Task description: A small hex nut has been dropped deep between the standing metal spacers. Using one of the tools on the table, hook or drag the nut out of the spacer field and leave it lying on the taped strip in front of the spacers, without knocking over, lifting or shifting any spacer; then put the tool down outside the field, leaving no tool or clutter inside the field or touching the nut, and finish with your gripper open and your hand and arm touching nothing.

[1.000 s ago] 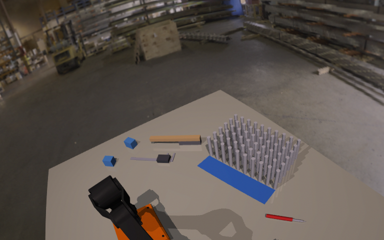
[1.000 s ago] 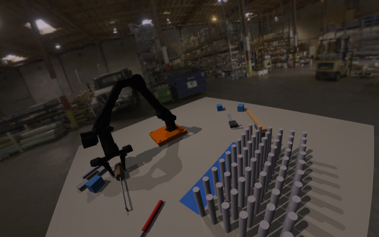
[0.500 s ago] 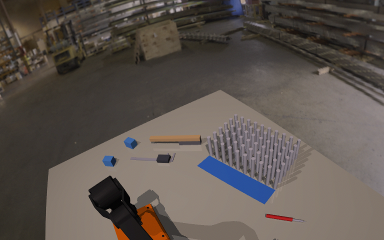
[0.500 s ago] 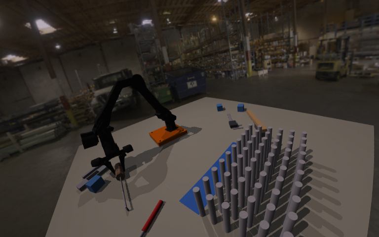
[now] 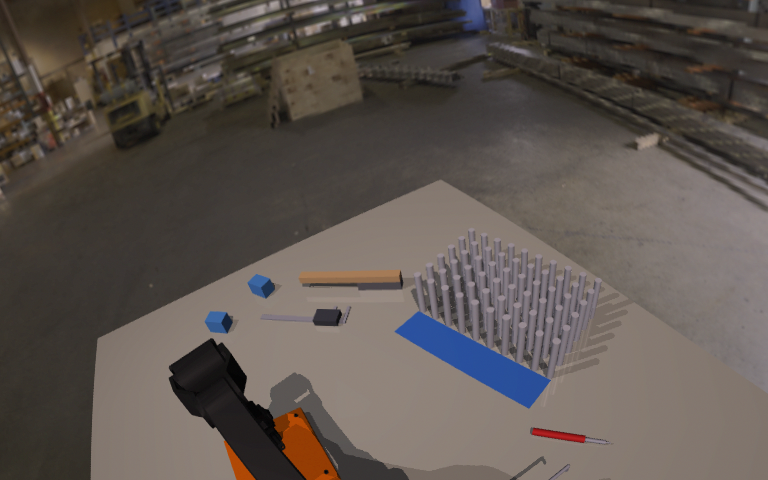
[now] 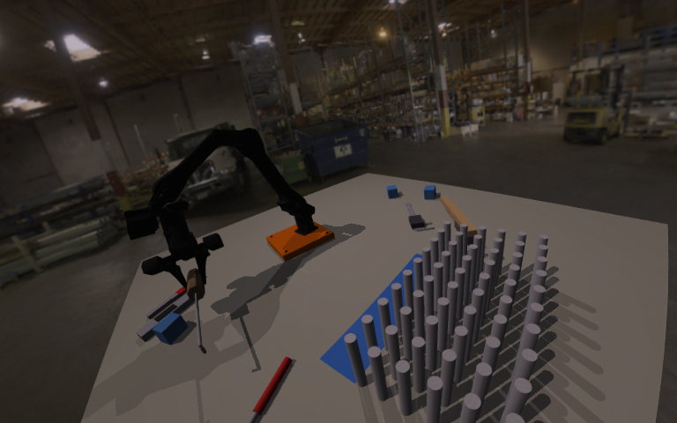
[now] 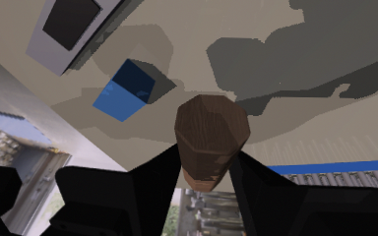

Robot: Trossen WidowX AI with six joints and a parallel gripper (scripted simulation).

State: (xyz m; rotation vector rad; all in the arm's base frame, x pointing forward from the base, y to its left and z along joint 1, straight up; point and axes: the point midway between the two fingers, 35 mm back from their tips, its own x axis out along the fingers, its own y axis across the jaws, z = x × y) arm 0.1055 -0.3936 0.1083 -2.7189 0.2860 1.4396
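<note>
My gripper (image 6: 194,283) (image 7: 205,148) is shut on the brown wooden handle (image 6: 196,287) (image 7: 213,125) of a hook tool. Its thin metal shaft (image 6: 198,322) hangs down to a small bent tip, held above the table, its shadow apart from it. In the top view only the hook end (image 5: 559,471) shows at the bottom edge; the gripper is out of that view. The metal spacers (image 5: 474,319) (image 6: 354,359) stand upright in rows. The blue taped strip (image 5: 472,362) (image 6: 340,356) (image 7: 325,167) lies in front of them. I cannot make out the nut; the spacers may hide it.
A blue cube (image 6: 170,328) (image 7: 118,100) and a long grey object (image 6: 145,329) (image 7: 44,56) lie near the gripper. A red-handled tool (image 5: 557,435) (image 6: 272,383) lies off the strip's near end. A black-headed tool (image 5: 327,316) (image 6: 416,221), an orange bar (image 5: 351,277) (image 6: 457,214) and two cubes lie beyond the base.
</note>
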